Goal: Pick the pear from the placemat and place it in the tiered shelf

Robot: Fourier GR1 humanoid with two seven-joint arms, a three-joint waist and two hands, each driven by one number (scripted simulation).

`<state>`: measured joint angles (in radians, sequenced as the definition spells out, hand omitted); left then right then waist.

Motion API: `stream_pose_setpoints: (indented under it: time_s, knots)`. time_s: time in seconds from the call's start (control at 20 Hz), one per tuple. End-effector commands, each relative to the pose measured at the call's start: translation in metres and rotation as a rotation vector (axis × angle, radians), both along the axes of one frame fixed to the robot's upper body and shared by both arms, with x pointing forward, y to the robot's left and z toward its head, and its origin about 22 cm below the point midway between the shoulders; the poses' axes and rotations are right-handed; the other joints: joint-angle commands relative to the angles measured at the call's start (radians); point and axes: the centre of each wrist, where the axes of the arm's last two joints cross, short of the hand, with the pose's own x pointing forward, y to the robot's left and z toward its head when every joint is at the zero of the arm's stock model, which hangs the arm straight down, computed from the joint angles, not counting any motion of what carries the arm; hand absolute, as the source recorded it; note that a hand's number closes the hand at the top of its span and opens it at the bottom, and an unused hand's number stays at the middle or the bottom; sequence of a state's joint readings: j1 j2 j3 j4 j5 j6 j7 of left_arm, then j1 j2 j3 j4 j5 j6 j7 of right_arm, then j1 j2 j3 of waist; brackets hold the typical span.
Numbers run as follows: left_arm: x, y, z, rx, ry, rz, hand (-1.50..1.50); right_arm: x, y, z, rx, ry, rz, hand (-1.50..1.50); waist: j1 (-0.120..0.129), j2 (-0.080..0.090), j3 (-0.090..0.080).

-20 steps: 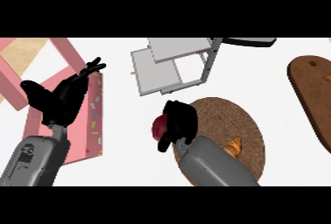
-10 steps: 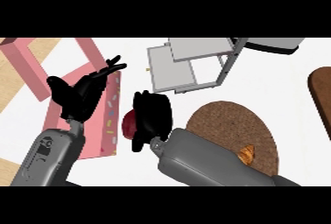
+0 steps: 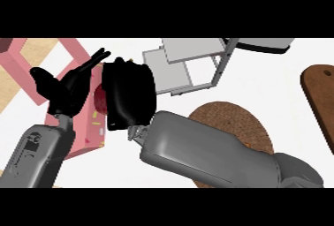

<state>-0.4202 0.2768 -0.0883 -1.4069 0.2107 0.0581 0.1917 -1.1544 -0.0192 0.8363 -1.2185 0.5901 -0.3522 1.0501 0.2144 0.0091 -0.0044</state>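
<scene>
While the right hand (image 3: 130, 95) curls round the dark-red, rounded pear (image 3: 101, 99).

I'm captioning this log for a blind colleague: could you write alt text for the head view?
The right robot hand curls around a dark red pear, mostly hiding it, just left of a grey tiered shelf. The left robot hand rests open over a pink tray at the left. A round brown placemat lies partly under the right forearm.
</scene>
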Motion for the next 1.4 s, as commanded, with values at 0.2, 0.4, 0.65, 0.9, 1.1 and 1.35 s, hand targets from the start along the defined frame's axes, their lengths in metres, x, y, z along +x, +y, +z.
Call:
stream_pose_setpoints:
  time_s: [0.2, 0.4, 0.65, 0.9, 1.1, 1.35]
  knots:
    - [0.000, -0.007, -0.012, 0.014, 0.055, -0.018, 0.00, 0.002, 0.027, 0.067, 0.205, -0.075, -0.164, 1.50, -0.044, -0.010, -0.004]
    - [-0.004, 0.000, -0.020, 0.000, 0.062, 0.028, 0.00, 0.011, 0.039, 0.093, 0.134, -0.116, -0.255, 1.50, -0.061, -0.010, -0.006]
    - [0.001, 0.007, -0.010, 0.000, 0.053, 0.042, 0.00, 0.020, 0.045, 0.117, 0.181, -0.119, -0.336, 1.50, -0.092, -0.009, -0.003]
    - [-0.006, 0.010, -0.020, 0.006, 0.047, 0.077, 0.00, 0.026, 0.049, 0.133, 0.188, -0.088, -0.413, 1.50, -0.124, -0.012, -0.001]
    - [-0.006, 0.008, -0.020, -0.003, 0.059, 0.089, 0.00, 0.040, 0.043, 0.126, 0.272, -0.097, -0.436, 1.50, -0.139, -0.007, 0.000]
    - [-0.008, 0.040, -0.017, -0.014, 0.038, 0.126, 0.00, 0.057, 0.033, 0.108, 0.287, -0.111, -0.455, 1.50, -0.171, -0.007, 0.001]
